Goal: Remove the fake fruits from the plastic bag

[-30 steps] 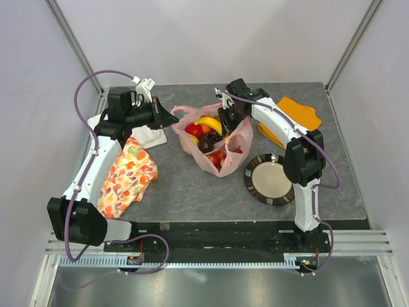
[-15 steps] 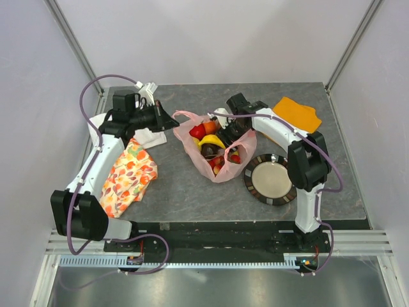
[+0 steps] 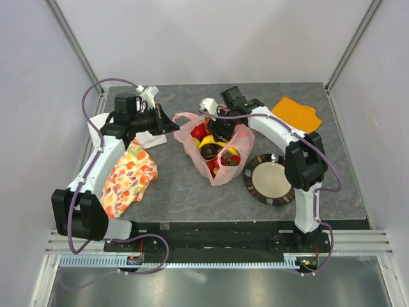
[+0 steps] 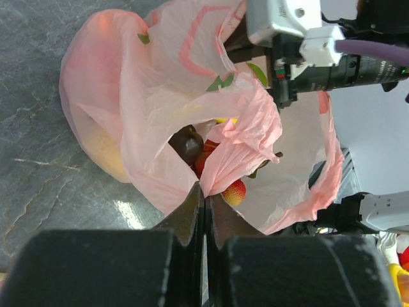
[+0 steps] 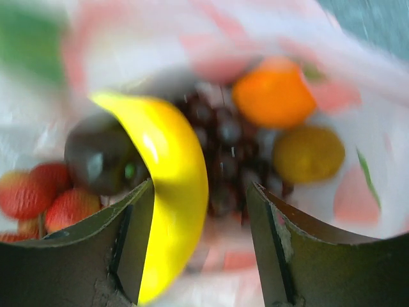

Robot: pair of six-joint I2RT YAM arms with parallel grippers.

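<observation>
Pink plastic bag point(image 3: 220, 176) pinched by left jaws; right arm point(image 3: 275, 128) (elbow bent) reaches inside, jaws parted over banana point(image 5: 172, 185).

plastic bag point(image 3: 222, 171): mouth open, fruits point(image 3: 215, 142) inside | left hand point(image 3: 172, 122): at its left rim | right hand point(image 3: 214, 128): over mouth

Banana point(image 5: 171, 167) across crowded bag point(image 4: 128, 96) mouth

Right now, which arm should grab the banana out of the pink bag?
The right one. The right gripper hangs open over the plastic bag, with the banana right at its fingers. The left gripper is shut on the bag's edge, so it seems busy holding the bag.
</observation>
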